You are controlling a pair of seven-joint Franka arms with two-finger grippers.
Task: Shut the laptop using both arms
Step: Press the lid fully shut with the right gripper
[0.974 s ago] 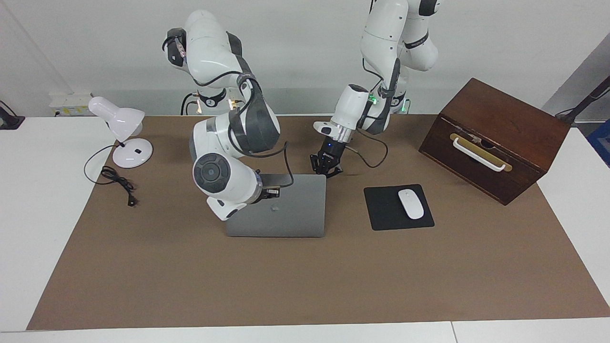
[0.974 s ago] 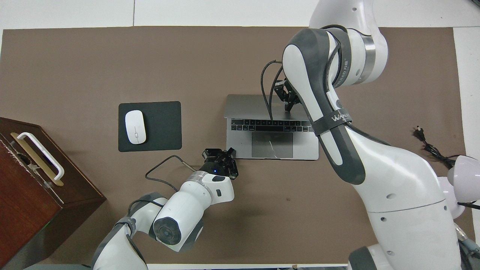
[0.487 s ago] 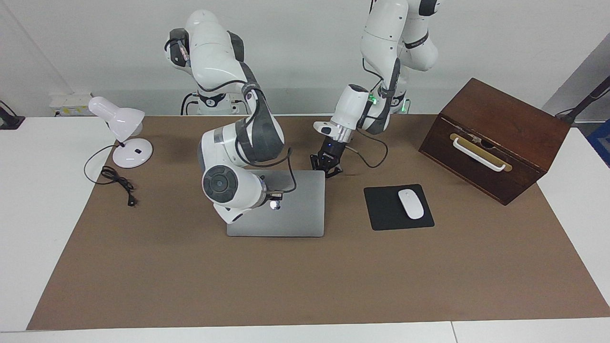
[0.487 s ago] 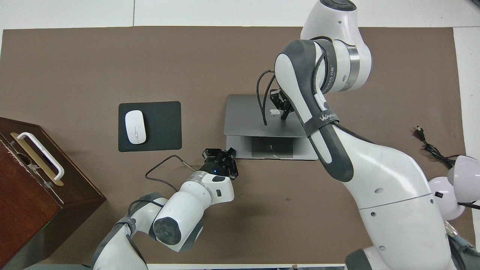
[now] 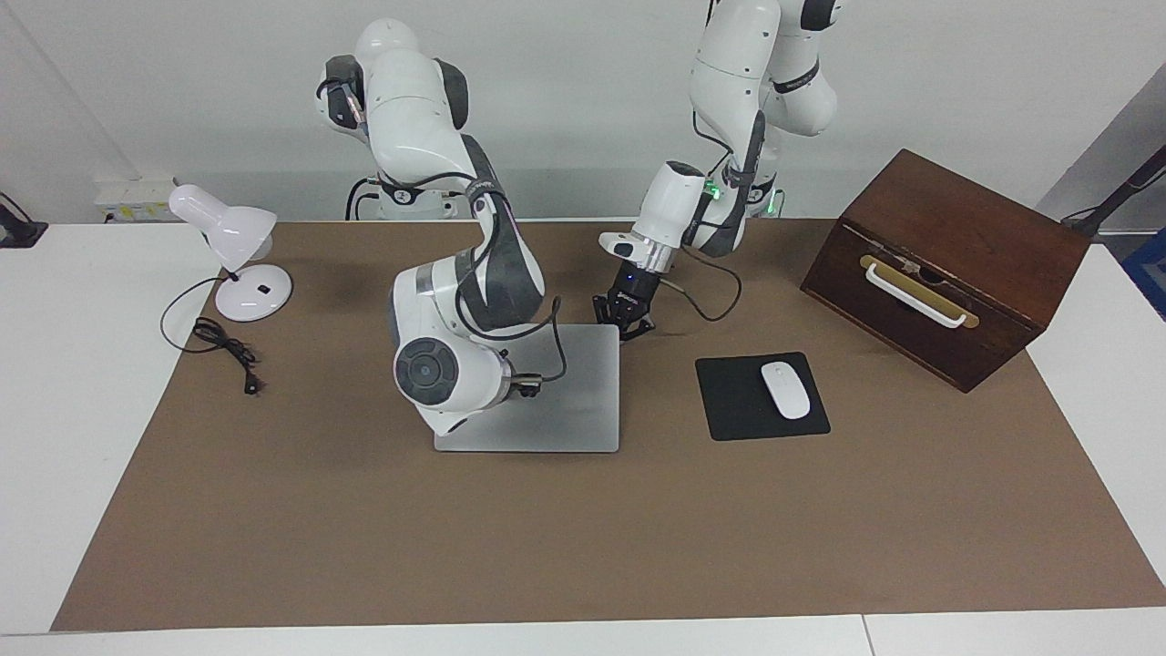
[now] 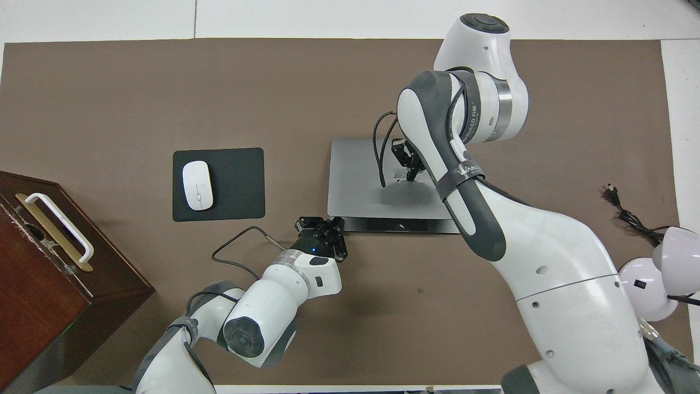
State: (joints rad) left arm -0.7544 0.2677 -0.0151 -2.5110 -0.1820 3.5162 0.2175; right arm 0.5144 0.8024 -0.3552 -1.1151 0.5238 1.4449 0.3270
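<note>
The silver-grey laptop (image 5: 576, 401) lies in the middle of the brown mat, its lid (image 6: 355, 175) lowered almost flat. Only a thin strip of the base (image 6: 404, 225) shows along the edge nearest the robots. My right gripper (image 6: 410, 175) is shut, with its tips down on the middle of the lid; in the facing view the right gripper (image 5: 527, 389) is mostly hidden by its own wrist. My left gripper (image 5: 627, 324) is shut, low at the laptop's corner nearest the robots toward the left arm's end, and the overhead view shows this left gripper (image 6: 324, 226) against that corner.
A black mouse pad (image 5: 729, 401) with a white mouse (image 5: 785, 390) lies beside the laptop toward the left arm's end. A brown wooden box (image 5: 947, 255) with a white handle stands past it. A white desk lamp (image 5: 239, 251) and its cable (image 5: 226, 348) sit at the right arm's end.
The lid has swung down toward the robots from partly open to almost flat, covering keyboard and trackpad. My right gripper came down with it. The left arm has held still.
</note>
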